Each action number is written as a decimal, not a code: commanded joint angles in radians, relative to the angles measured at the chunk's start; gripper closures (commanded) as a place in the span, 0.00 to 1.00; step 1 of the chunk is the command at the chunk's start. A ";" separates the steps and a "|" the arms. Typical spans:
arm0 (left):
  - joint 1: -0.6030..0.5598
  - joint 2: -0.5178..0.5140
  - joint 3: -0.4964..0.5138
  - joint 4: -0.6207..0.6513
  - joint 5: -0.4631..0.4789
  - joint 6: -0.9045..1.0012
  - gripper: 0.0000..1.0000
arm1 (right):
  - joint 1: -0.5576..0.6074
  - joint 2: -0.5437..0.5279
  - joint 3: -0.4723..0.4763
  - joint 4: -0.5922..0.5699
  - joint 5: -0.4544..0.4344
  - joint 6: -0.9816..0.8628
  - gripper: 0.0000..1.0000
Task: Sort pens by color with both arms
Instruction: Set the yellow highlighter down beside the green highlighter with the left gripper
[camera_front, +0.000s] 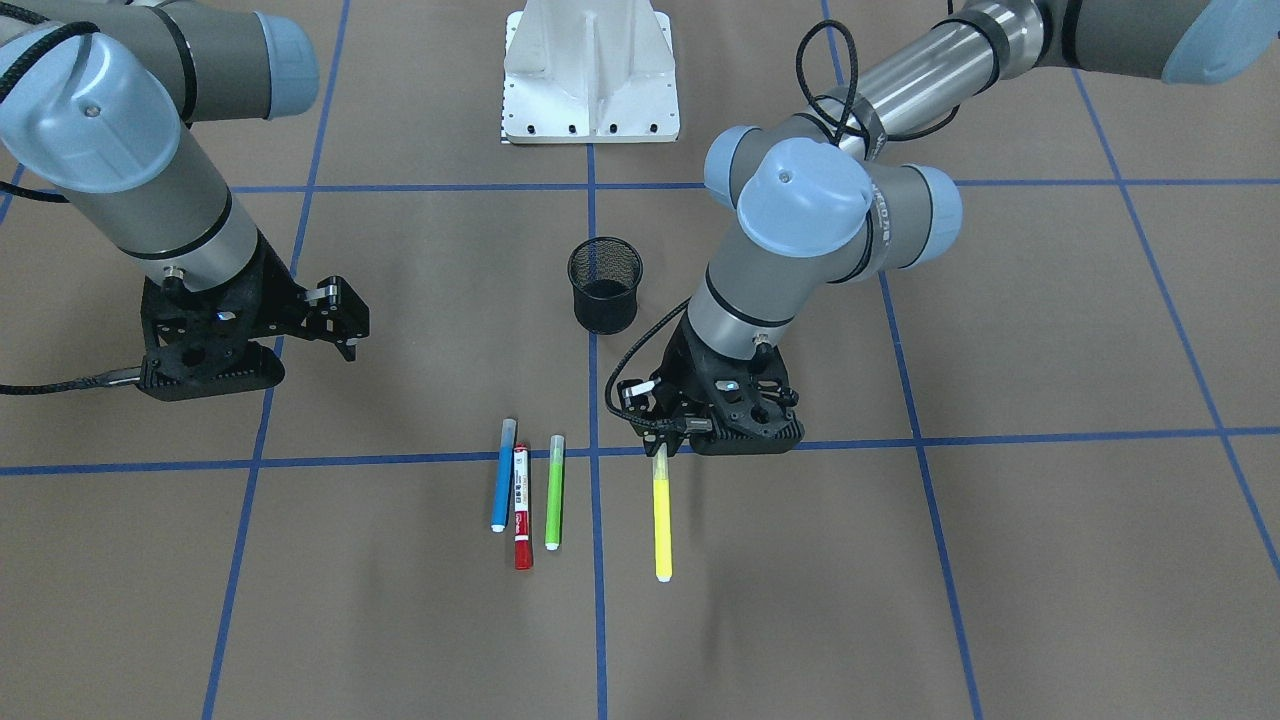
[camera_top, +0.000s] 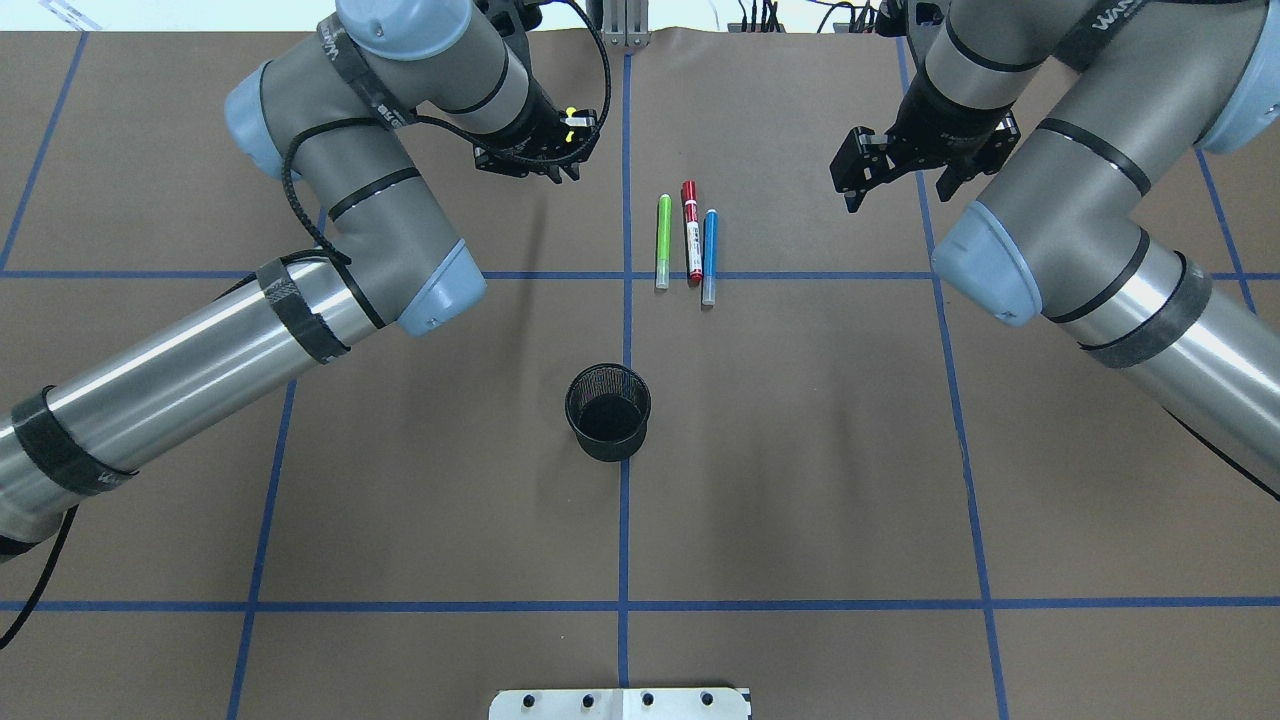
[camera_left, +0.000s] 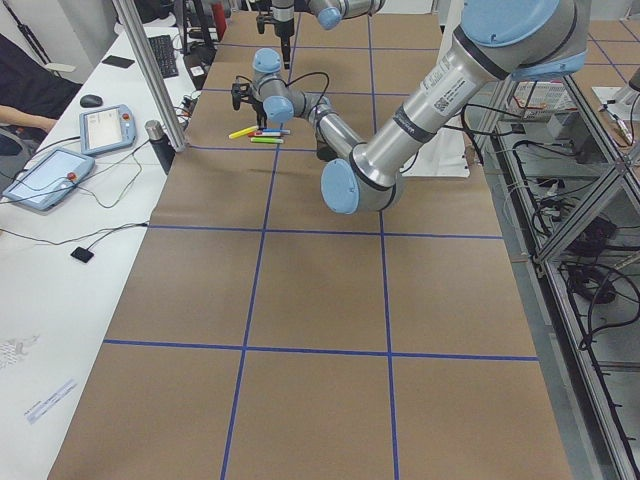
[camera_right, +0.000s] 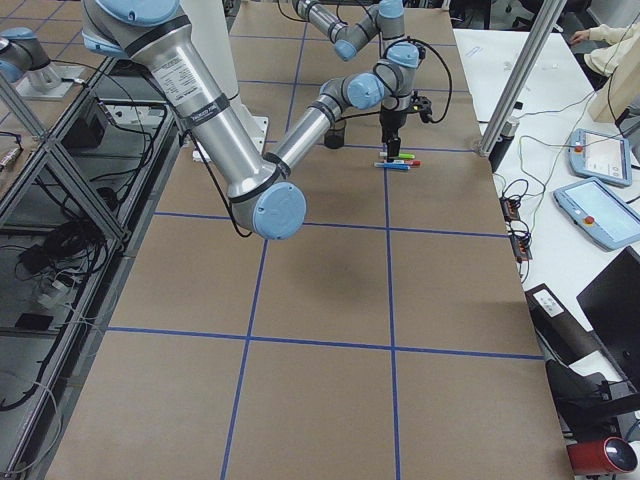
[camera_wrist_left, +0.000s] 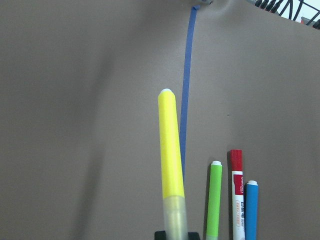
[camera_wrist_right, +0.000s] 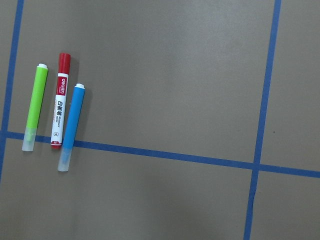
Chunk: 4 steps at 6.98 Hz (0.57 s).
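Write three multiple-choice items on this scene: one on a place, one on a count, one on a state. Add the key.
1. Of the green pen, red pen and blue pen lying side by side, which is in the middle?
A green B red C blue

2. How many pens lie on the table?
A three B two C four

3. The left pincer is:
A open and empty B shut on the blue pen C shut on the yellow pen

Key:
1 B: the overhead view shows red between green and blue.
2 A: only those three lie there.
3 C: the left wrist view shows the pen's capped end clamped.
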 joint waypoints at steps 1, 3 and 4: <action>0.009 -0.055 0.101 0.002 0.008 0.131 0.87 | 0.000 0.002 -0.002 -0.009 -0.001 0.000 0.02; 0.046 -0.064 0.116 0.003 0.008 0.153 0.87 | 0.000 0.004 -0.012 -0.009 -0.003 0.000 0.02; 0.072 -0.063 0.117 0.003 0.008 0.153 0.87 | 0.000 0.008 -0.022 -0.008 -0.001 0.002 0.02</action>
